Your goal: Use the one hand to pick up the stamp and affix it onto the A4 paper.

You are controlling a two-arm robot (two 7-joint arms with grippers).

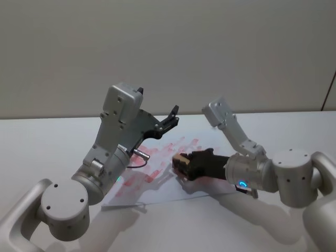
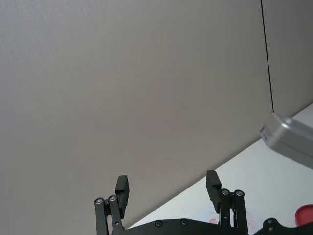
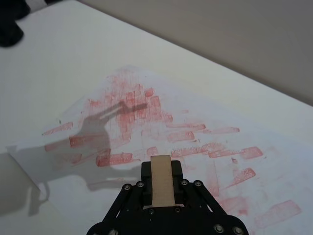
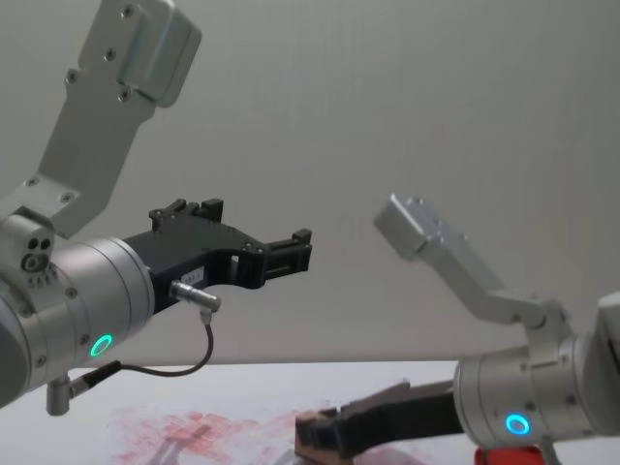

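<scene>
My right gripper (image 1: 180,164), black on a silver wrist with a blue ring, is shut on the stamp (image 3: 162,179), a light tan wooden block. It hovers low over the A4 paper (image 3: 146,122), a white sheet smeared with red-pink stamp marks. In the chest view the stamp (image 4: 312,433) sits at the tip of the right gripper (image 4: 315,436), just above the paper (image 4: 203,428). My left gripper (image 1: 172,116) is raised high above the table, open and empty, its fingers (image 2: 122,188) pointing at the wall.
A round red ink pad (image 4: 504,455) lies on the table below my right wrist, and the left wrist view catches its edge (image 2: 304,214). The white tabletop (image 1: 47,142) stretches around the paper. A grey wall stands behind.
</scene>
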